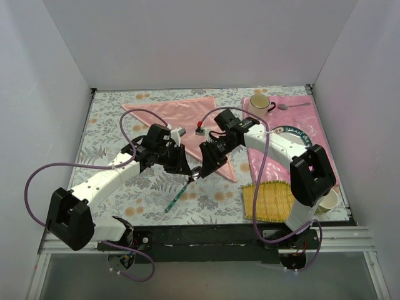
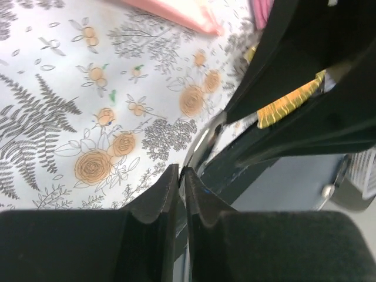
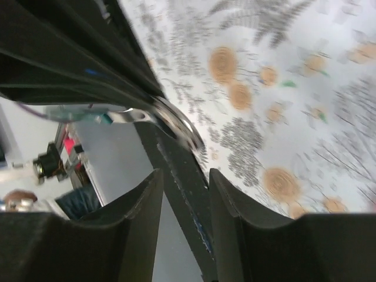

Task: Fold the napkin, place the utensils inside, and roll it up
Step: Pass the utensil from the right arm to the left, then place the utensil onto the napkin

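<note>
**Napkin** (image 1: pixel 187 115): glossy salmon-pink cloth, folded to a triangle. It lies flat at the far centre of the table on the floral tablecloth (image 1: pixel 112 128). Its long edge runs diagonally along the near-left side, and one point reaches near-right, passing under the right arm. The left wrist view catches an edge of it (image 2: pixel 176 14).

**Teal-handled spoon** (image 1: pixel 180 194): off the napkin, just left of its near point. The handle slants near-left over the tablecloth, and the silver bowl (image 2: pixel 202 141) sits at the far end between the two grippers. The bowl is held up clear of the napkin, and whether the handle rests on the cloth I cannot tell.

**Left gripper** (image 1: pixel 185 170): reaches in from the left. Its fingers are clenched to a sliver of a gap (image 2: pixel 182 173), and the spoon's metal edge runs into that gap, pinched near the neck.

**Right gripper** (image 1: pixel 203 169): reaches in from the right, tip to tip with the left one. It is released, fingers well apart (image 3: pixel 185 173) with nothing between them, and the spoon bowl (image 3: pixel 176 123) sits just beyond the tips.

**Right side of the table:**
- Deeper pink placemat (image 1: pixel 325 122).
- On the placemat: a mug (image 1: pixel 258 103) at the far left corner, an all-silver spoon (image 1: pixel 292 106) beside it, and a teal-rimmed plate (image 1: pixel 306 133) partly under the right arm.
- A yellow bamboo mat (image 1: pixel 269 200) at the near edge.
- A small pale cup (image 1: pixel 329 199) just right of the bamboo mat.
</note>
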